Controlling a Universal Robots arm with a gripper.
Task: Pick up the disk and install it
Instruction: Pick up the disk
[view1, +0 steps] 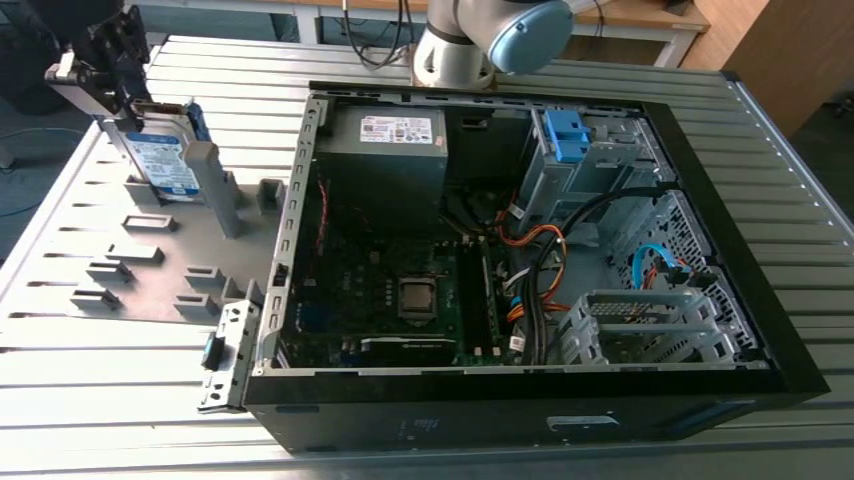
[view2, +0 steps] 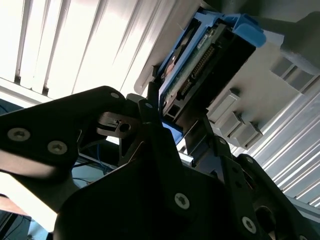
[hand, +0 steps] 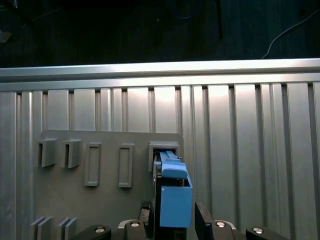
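Exterior view first: the disk (view1: 167, 160) stands on edge in a grey holder plate (view1: 160, 280) on the slatted metal table (view1: 787, 170), towards the exterior view's left and well apart from the open computer case (view1: 801, 370). Its white-and-blue label faces the camera, but the print is too small to make out. A grey upright post (view1: 224, 195) just beside the disk hides part of its lower edge. The black gripper (view1: 127, 85) sits at the disk's upper end. It merges with the dark background there, so its outline is hard to follow. The robot arm (view1: 494, 35) is cut off by the frame edge behind the case.

In the first wrist view the disk (hand: 175, 197) shows end-on, with a blue plastic rail facing the camera, and its far end sits at a slot (hand: 164, 147) of the holder plate (hand: 65, 200). The gripper (hand: 175, 215) straddles it, with the fingers (hand: 204, 216) spread one on each side and a thin dark gap between the rail and one of them. The frame edge cuts off the finger bases.

In the second wrist view the gripper (view2: 177, 117) and its dark body cover much of the scene. The disk (view2: 210, 55) leans away beyond it, showing its connector edge and blue rail. Light shows between one finger and the disk, while contact on the other side is hidden.
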